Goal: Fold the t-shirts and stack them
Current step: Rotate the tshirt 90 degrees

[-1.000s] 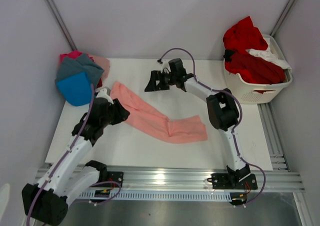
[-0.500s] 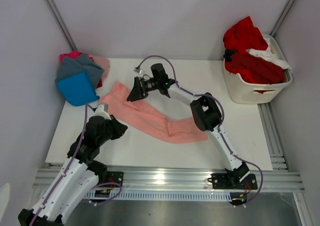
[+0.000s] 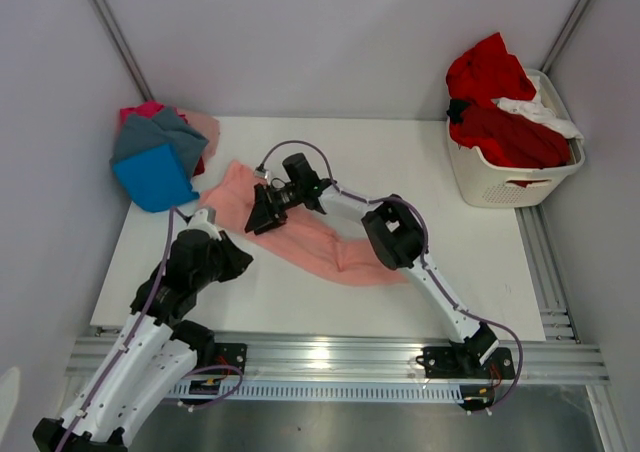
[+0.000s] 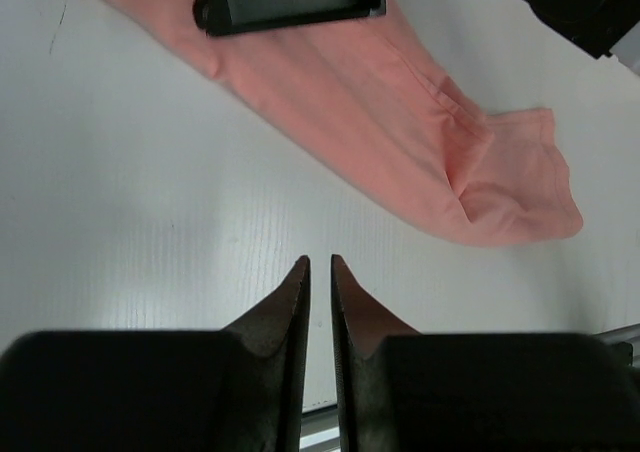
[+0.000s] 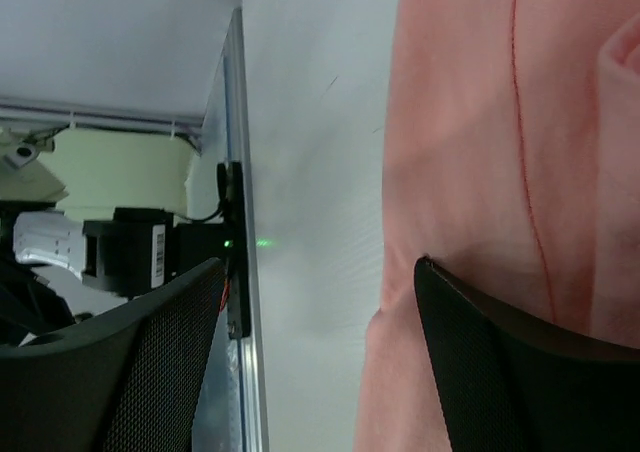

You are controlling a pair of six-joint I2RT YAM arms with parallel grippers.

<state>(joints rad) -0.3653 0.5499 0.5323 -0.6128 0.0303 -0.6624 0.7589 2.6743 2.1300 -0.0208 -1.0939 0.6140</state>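
Salmon shirt [image 3: 340,252] lies flat on the worktop [image 3: 450,262] as a long narrow band, running diagonally from far left to near centre. One stitched seam shows along it, and the near end is wider, with a crease. Right gripper [image 5: 318,267] is spread wide across the band's edge, one finger over cloth and one over bare worktop; can't tell if it touches. Left gripper [image 4: 320,262] is over bare worktop near the shirt, fingers almost together with a thin gap, holding nothing. Folded stack [image 3: 155,162] sits far left, with blue and grey showing on top. Basket [image 3: 510,187] far right holds red shirts [image 3: 495,102]. Barcode label [image 5: 157,244] is too small to read.
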